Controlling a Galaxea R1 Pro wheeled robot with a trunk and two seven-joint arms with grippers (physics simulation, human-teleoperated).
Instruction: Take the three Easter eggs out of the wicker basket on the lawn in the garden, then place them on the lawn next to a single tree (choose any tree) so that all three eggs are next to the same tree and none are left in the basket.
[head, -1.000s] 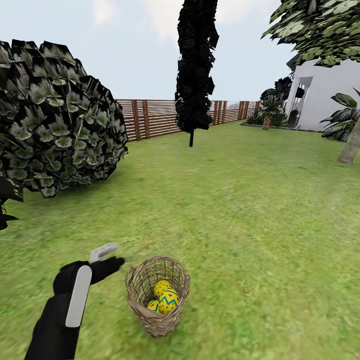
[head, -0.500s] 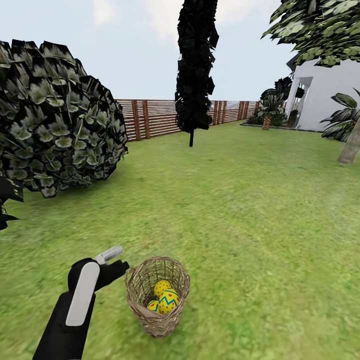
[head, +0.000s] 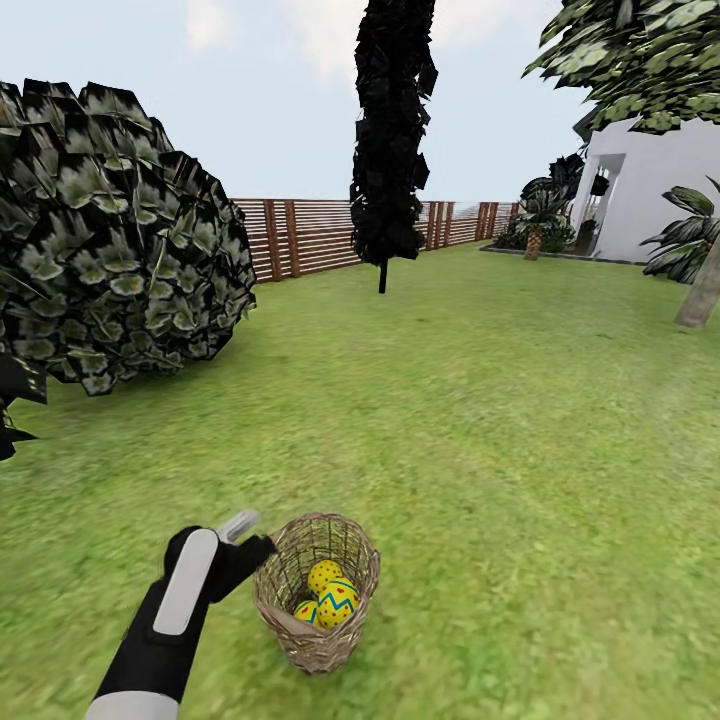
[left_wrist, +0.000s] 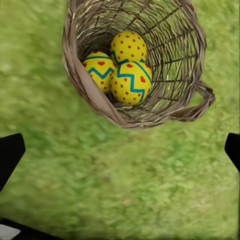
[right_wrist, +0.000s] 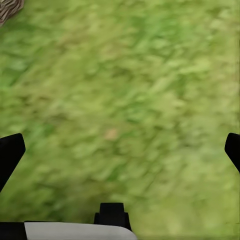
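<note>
Three Easter eggs (left_wrist: 122, 67) seen clustered inside wicker basket (head: 316, 590), touching one another. Basket set upright on lawn (head: 480, 420), loop handle (left_wrist: 202, 100) at rim. Left tool (head: 250, 535) held just beside basket rim, fingers spread wide, nothing gripped. Right tool (right_wrist: 120, 150) spread wide over bare grass, nothing held. Bare trunk (head: 700, 290) seen well apart, by white house (head: 650, 190).

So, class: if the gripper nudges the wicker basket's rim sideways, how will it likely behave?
The wicker basket looks light, being open twig weave, so it would probably slide on the lawn. It narrows toward its base, so it may tip. The Easter eggs lie loose inside and could roll.
</note>
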